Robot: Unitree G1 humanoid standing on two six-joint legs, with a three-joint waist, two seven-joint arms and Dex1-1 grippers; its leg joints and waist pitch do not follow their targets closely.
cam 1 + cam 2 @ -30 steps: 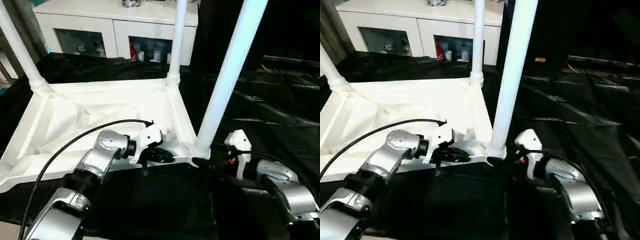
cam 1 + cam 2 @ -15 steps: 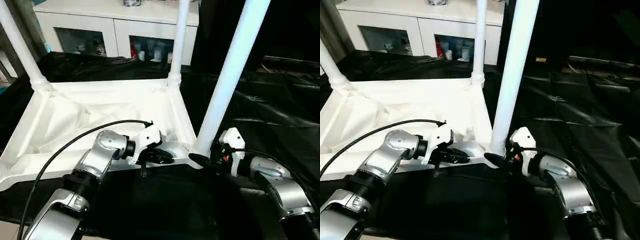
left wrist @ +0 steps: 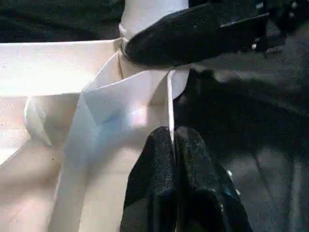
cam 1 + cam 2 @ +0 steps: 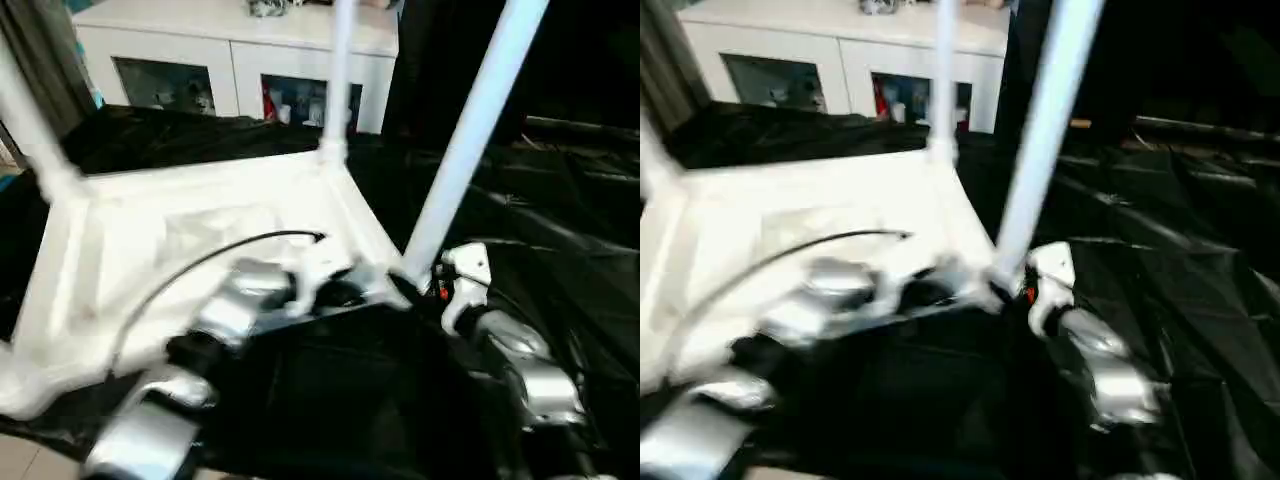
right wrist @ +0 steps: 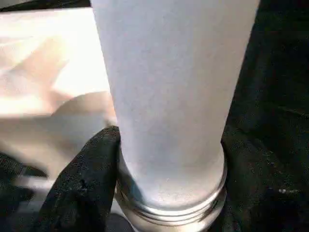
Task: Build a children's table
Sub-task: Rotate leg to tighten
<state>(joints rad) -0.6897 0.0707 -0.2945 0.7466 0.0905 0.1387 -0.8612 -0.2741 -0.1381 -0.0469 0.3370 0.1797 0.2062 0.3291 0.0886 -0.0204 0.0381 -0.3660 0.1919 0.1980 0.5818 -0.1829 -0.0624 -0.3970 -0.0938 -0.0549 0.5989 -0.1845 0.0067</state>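
Observation:
The white children's table [image 4: 150, 250] lies upside down on the black cloth, with its tube legs pointing up. My left gripper [image 4: 345, 292] is shut on the thin near rim [image 3: 170, 104] of the top, close to the near right corner. The rim edge runs between its fingertips [image 3: 159, 150]. My right gripper [image 5: 169, 193] is closed around the base collar of the near right leg [image 4: 470, 130], one black finger [image 5: 82, 183] pressing its side. That same finger [image 3: 193, 34] crosses the leg base in the left wrist view. Two more legs [image 4: 338, 80] [image 4: 30, 130] stand at the far corners.
A white cabinet with glass doors [image 4: 200, 50] stands behind the work. Wrinkled black cloth [image 4: 560, 230] covers the surface to the right of the table and in front of it. A black cable [image 4: 200, 265] arcs over my left forearm.
My right gripper has moved left to the foot of the near right leg, and its fingers have narrowed around it. The left gripper keeps its hold on the rim. The table and both arms have shifted.

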